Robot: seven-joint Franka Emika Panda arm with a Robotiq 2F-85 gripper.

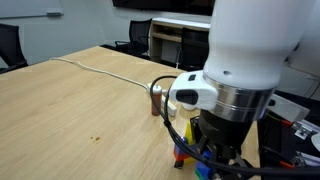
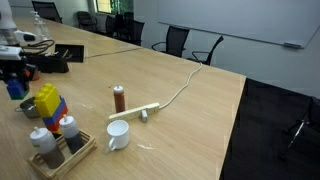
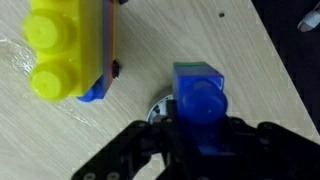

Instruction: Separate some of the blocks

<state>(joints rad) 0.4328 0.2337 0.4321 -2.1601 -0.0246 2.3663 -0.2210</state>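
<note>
A blue plastic toy brick (image 3: 200, 105) with a green one joined beneath it sat between the dark fingers of the gripper (image 3: 200, 128), which were closed against its sides, so the jaws were clamped on it. In the wrist view it was apart from the stack of chunky plastic bricks (image 3: 65, 50), whose yellow two-stud brick was uppermost with a blue one showing beneath it; the stack lay ahead of the gripper and off to one side, near but not touching. In an exterior view the blue brick (image 2: 14, 89) hung under the gripper (image 2: 14, 82) just beside the stack (image 2: 47, 103), which stood upright on the light wooden table (image 2: 200, 110) showing yellow, red and blue. By that evidence two bricks were already off, so the task looked at least partly done. What seemed left was to set the held bricks down on bare table clear of the stack, and perhaps to pull the yellow brick off too. Farther from the gripper, beyond the stack, stood a brown cylinder (image 2: 119, 98) and a white cup (image 2: 117, 135), neither part of the work.
</note>
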